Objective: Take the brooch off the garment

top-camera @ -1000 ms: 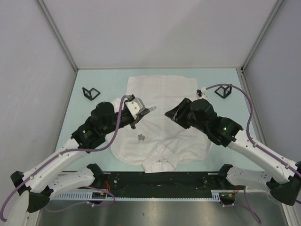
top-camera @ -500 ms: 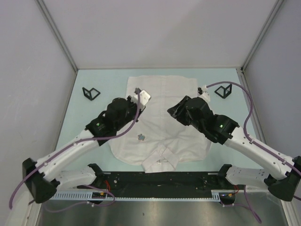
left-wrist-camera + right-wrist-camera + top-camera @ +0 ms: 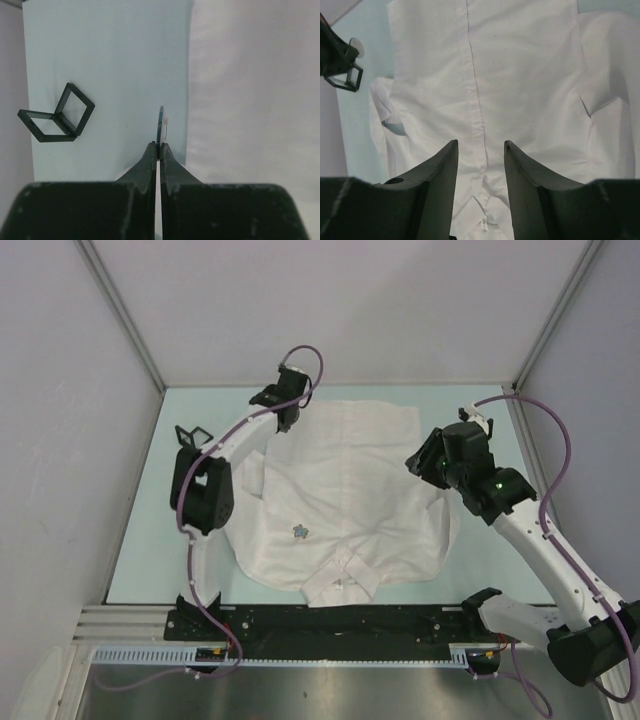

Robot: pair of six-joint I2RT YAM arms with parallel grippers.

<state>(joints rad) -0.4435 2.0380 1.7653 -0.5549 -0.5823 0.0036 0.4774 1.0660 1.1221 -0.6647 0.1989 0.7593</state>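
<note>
Brooch: small grey-blue, star-like brooch [image 3: 299,531] lying flat on the shirt's chest, just left of the button line and nearer the collar than the hem. It is in open view from above.
Garment: large white, faintly pink, thin button-front collared shirt [image 3: 345,475], spread front-up on the table. The collar points toward the arm bases and the hem lies at the far side.
Left arm: left hand [image 3: 158,149] has its fingers pressed together on a small thin round disc [image 3: 160,122]. The disc is blue along its edge and shows pale on its face in the right wrist view. The hand is over the shirt's left edge near the far corner, well apart from the brooch.
Right arm: right hand [image 3: 480,146] has its fingers apart with nothing between them. It is above the shirt's right side, well apart from the brooch.
Surroundings: black open frame of joined squares [image 3: 55,120] stands on the pale teal table [image 3: 165,540] to the left of the shirt. White walls [image 3: 350,310] close in three sides, and purple cables [image 3: 560,455] run along both arms.
Writing: small white collar tag [image 3: 484,223], print too small to read.
Change from a second ago: both hands then hung over the shirt's middle, near the brooch. The left hand has swung out to the far-left corner and the right hand has drawn back to the right side. The brooch and shirt lie where they did.
</note>
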